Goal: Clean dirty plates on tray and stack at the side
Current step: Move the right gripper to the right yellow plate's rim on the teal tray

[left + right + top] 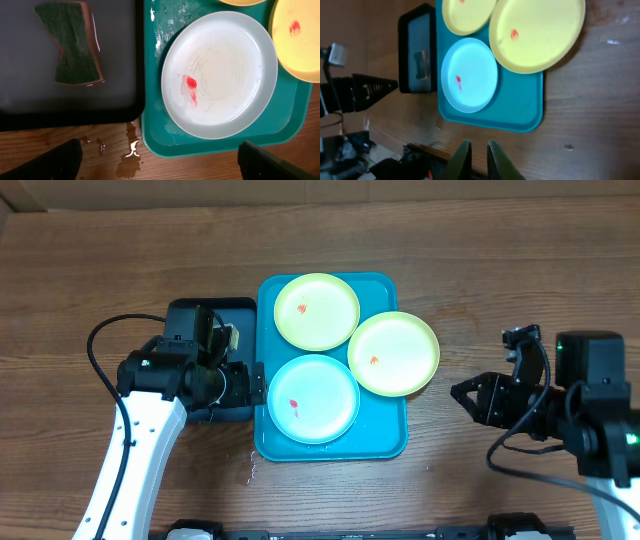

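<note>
Over desk's right side, right hand: fingers nearly together, holding nothing.
left hand: spread wide, empty, above dark tray by its right rim.
on teal tray, mid-desk: blue plate, rear yellow-green plate, right yellow-green plate.

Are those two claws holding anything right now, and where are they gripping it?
Nothing: left gripper is open and empty, right gripper pinches only air.

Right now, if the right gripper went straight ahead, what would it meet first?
Probably the near rim of the large teal rectangular plastic tray, then the round light blue plastic plate; how high the right gripper rides is unclear.
</note>
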Tool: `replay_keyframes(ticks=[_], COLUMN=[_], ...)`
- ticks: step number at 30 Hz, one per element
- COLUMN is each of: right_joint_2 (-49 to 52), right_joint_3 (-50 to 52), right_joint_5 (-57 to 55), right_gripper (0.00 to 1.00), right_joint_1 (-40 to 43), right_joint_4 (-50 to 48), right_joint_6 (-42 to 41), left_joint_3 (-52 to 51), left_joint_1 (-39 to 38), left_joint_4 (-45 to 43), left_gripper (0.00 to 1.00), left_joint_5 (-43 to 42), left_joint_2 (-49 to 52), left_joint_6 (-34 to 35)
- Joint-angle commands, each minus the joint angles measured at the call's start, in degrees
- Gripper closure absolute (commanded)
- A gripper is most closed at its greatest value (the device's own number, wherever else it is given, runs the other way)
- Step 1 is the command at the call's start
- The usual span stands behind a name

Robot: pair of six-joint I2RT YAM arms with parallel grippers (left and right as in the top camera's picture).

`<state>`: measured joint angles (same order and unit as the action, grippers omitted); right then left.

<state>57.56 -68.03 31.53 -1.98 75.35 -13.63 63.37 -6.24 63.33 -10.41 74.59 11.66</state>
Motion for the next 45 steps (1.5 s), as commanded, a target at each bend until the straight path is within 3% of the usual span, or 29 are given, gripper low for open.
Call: replay_keyframes(ticks=[1, 10, 13, 30, 45], right_joint_2=[1.09, 2.89, 3.72, 15.67, 26.38], right_joint_3=[0.5, 0.57, 0.57, 0.59, 0.59], right_joint_5=[-0.44, -1.4, -2.56, -12.0, -18.03], right_gripper=[0.8, 0.5, 0.46, 0.44, 0.41], right_joint_1=[-0.33, -2.21, -5.42, -24.76, -34.99], right_joint_4=[0.46, -0.04, -0.2, -7.08, -10.1], right_joint_6=[0.11, 0.07, -0.17, -9.18, -15.63], left_joint_3=[1.09, 1.09, 1.09, 1.09, 1.09], left_joint_1=[0.11, 0.11, 0.11, 0.11, 0.11], left_joint_4=[-0.17, -0.17, -0.17, -0.17, -0.17], left_gripper=[0.0, 0.0, 0.0, 0.0, 0.0], left_joint_5=[0.52, 0.5, 0.5, 0.52, 0.5], left_joint_2=[-0.76, -0.76, -0.76, -0.76, -0.76], left_joint_6=[-0.5, -0.5, -0.5, -0.5, -0.5])
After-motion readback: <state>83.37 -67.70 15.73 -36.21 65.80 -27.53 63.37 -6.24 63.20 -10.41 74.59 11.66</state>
